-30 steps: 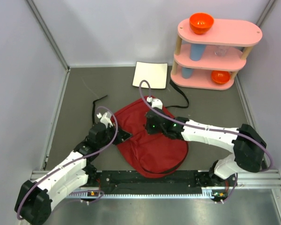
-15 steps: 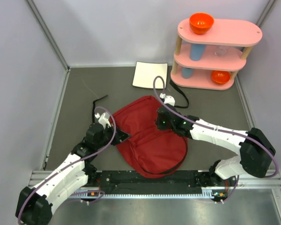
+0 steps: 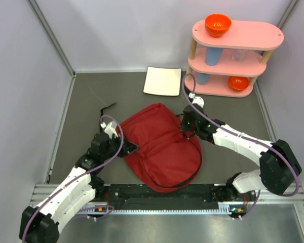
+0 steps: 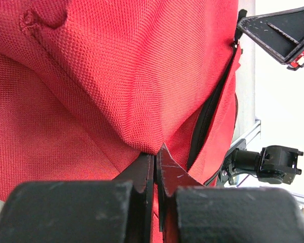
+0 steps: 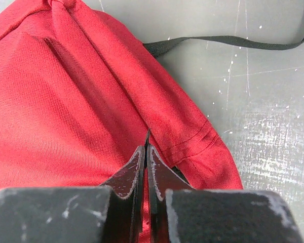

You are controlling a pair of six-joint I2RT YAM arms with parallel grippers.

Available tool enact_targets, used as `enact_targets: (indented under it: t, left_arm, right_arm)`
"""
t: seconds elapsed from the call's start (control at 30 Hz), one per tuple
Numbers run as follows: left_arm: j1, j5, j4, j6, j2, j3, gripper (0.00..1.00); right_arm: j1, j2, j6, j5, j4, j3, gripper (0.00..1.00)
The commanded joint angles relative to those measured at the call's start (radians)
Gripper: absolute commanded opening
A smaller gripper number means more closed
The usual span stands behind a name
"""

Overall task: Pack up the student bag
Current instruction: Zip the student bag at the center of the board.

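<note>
The student bag [image 3: 159, 147] is a dark red backpack lying flat mid-table. My left gripper [image 3: 126, 147] is shut on a fold of red fabric at the bag's left edge. The left wrist view shows the pinched fold [image 4: 142, 136] at my gripper [image 4: 156, 154], with a black zipper line [image 4: 207, 116] to its right. My right gripper [image 3: 187, 132] sits at the bag's upper right edge. In the right wrist view my gripper [image 5: 146, 148] is shut on a thin black zipper pull [image 5: 147, 136] against the bag [image 5: 66, 101].
A white flat sheet [image 3: 163, 81] lies behind the bag. A pink three-tier shelf [image 3: 253, 63] with orange bowls [image 3: 218, 24] and blue cups stands at the back right. Black straps trail from the bag at the left [image 3: 105, 108] and right [image 5: 233, 41]. Walls enclose three sides.
My right gripper has moved from the bag's middle toward its upper right edge, staying shut. The bag's top has stayed about where it was. The left gripper has kept its hold.
</note>
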Motion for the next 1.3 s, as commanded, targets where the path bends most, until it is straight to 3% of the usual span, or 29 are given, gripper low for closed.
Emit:
enact_targets:
  t: [0.0, 0.27, 0.47, 0.6, 0.67, 0.7, 0.8, 0.83, 0.93, 1.1, 1.27]
  left_arm:
    - [0.02, 0.009, -0.012, 0.037, -0.02, 0.037, 0.0]
    - [0.026, 0.043, 0.08, 0.139, 0.176, 0.142, 0.0]
    - [0.026, 0.144, 0.156, 0.276, 0.449, 0.41, 0.0]
    - [0.026, 0.216, 0.042, 0.33, 0.695, 0.694, 0.0]
    - [0.026, 0.231, -0.019, 0.328, 0.755, 0.741, 0.0]
    - [0.026, 0.205, -0.018, 0.325, 0.756, 0.736, 0.1]
    - [0.028, 0.147, -0.039, 0.349, 0.7, 0.686, 0.32]
    - [0.028, 0.13, -0.045, 0.357, 0.675, 0.664, 0.47]
    - [0.028, 0.054, -0.06, 0.365, 0.57, 0.575, 0.62]
    - [0.029, -0.039, -0.12, 0.363, 0.398, 0.433, 0.69]
    - [0.031, -0.161, -0.088, 0.316, 0.292, 0.305, 0.76]
  right_arm:
    - [-0.043, 0.006, -0.03, 0.06, 0.07, -0.017, 0.0]
    - [-0.04, -0.117, 0.019, -0.094, 0.122, -0.144, 0.0]
    - [0.047, -0.236, 0.031, -0.038, 0.058, -0.198, 0.0]
    - [0.064, -0.252, 0.048, -0.036, 0.055, -0.205, 0.0]
    - [0.064, -0.243, 0.041, -0.004, 0.027, -0.187, 0.09]
    - [0.063, -0.244, 0.029, -0.009, 0.003, -0.164, 0.14]
    - [0.053, -0.282, 0.012, 0.014, -0.033, -0.14, 0.52]
    - [0.043, -0.296, 0.016, 0.028, -0.056, -0.138, 0.63]
    - [-0.029, -0.361, 0.033, 0.024, -0.091, -0.15, 0.7]
    - [-0.147, -0.422, 0.059, -0.038, -0.123, -0.191, 0.75]
    - [-0.214, -0.355, 0.117, -0.214, -0.119, -0.216, 0.78]
